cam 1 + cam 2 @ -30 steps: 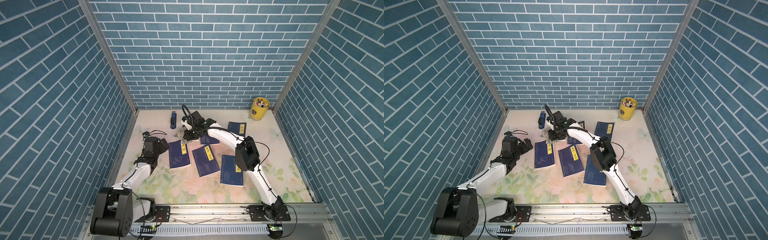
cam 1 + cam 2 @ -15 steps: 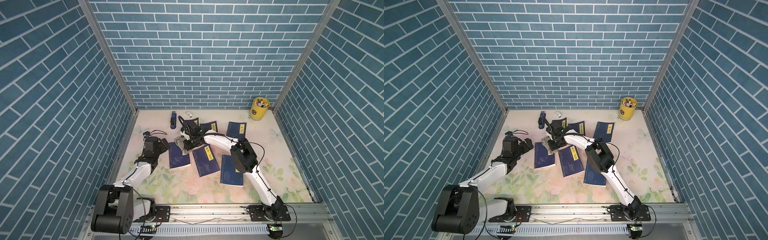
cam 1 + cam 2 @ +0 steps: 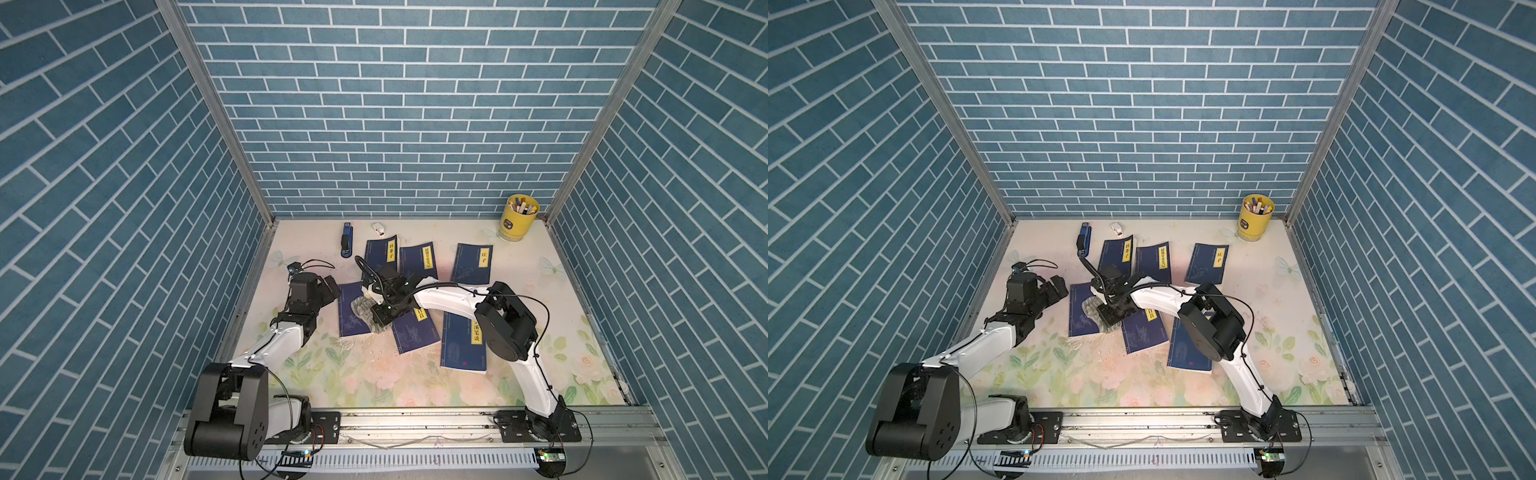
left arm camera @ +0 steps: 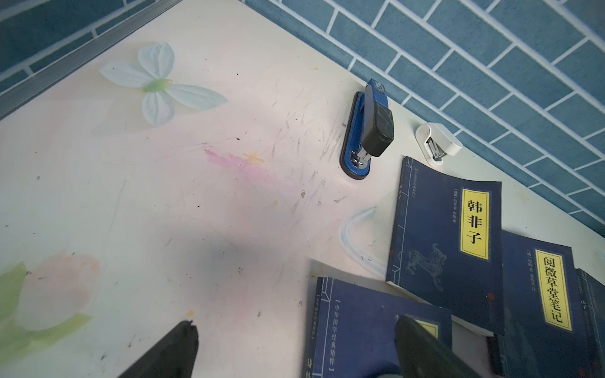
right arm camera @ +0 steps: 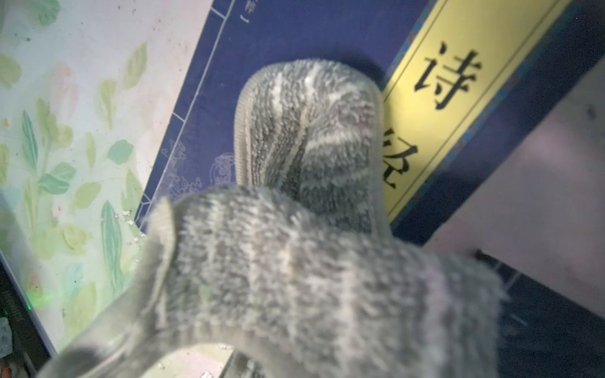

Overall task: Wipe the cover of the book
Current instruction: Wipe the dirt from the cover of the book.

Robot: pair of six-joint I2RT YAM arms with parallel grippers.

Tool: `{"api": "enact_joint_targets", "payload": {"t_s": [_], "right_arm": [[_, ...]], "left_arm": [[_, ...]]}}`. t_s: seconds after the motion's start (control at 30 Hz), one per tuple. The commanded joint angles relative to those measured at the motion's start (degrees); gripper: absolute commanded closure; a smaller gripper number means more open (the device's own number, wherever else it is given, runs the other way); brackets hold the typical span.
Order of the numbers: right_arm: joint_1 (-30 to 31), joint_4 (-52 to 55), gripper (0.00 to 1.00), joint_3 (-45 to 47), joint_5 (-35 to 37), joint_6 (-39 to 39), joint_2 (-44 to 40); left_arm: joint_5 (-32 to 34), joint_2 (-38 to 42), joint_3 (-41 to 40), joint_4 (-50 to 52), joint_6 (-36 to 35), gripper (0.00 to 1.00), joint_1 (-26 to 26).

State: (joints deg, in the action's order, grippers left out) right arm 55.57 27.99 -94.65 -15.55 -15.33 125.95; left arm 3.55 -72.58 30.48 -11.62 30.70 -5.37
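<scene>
Looking down in both top views, I found the book [image 3: 348, 326] [image 3: 1079, 322] flat on the tabletop [image 3: 374, 382] [image 3: 1100, 374], the blue volume nearest the left arm. A striped cloth [image 3: 360, 308] [image 3: 1091, 307] lay on its cover beneath the right pincer [image 3: 379, 321] [image 3: 1109, 316], which was clenched on the cloth. The left pincer [image 3: 331, 288] [image 3: 1059, 286] stood released and held nothing, just beside the book's far corner. A stapler [image 3: 345, 245] [image 3: 1084, 240] lay near the back wall.

Left wrist view: the left pincer [image 4: 294, 322] stood wide, one side over bare tabletop [image 4: 163, 196], one over the book [image 4: 360, 327]. The stapler [image 4: 370, 127] lay well apart.

Right wrist view: the cloth [image 5: 311, 229] rested on the book [image 5: 229, 81], touching its yellow label [image 5: 442, 114].
</scene>
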Motion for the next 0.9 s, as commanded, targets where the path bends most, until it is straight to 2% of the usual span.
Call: {"api": "enact_joint_targets", "payload": {"t_s": [0.0, 0.2, 0.33, 0.43, 0.67, 0.87], "right_arm": [[-1.27, 6.25, 1.0, -2.63, 0.61, -0.98, 5.9], [-5.88, 11.63, 1.0, -21.58, 0.43, -0.21, 16.62], [-5.78, 17.99, 1.0, -32.1, -0.88, 1.83, 21.96], [-4.16, 17.05, 1.0, -27.54, -1.32, 2.36, 19.5], [0.59, 8.71, 1.0, -3.18, -0.42, 0.59, 6.23], [2.35, 8.07, 1.0, 4.45, -0.31, -0.81, 1.41]], "left_arm": [[-0.51, -0.33, -0.26, -0.69, 0.19, 0.02, 0.27], [-0.87, 1.01, 0.01, 0.05, 0.17, 0.02, 0.28], [-0.66, 1.82, 0.15, 0.84, 0.07, 0.02, 0.27], [-0.28, 2.7, -0.06, 1.07, 0.2, 0.02, 0.27], [0.77, 2.19, 0.19, 0.96, -0.25, 0.01, 0.27], [0.05, 1.1, -0.07, -0.07, 0.23, 0.01, 0.32]]}}
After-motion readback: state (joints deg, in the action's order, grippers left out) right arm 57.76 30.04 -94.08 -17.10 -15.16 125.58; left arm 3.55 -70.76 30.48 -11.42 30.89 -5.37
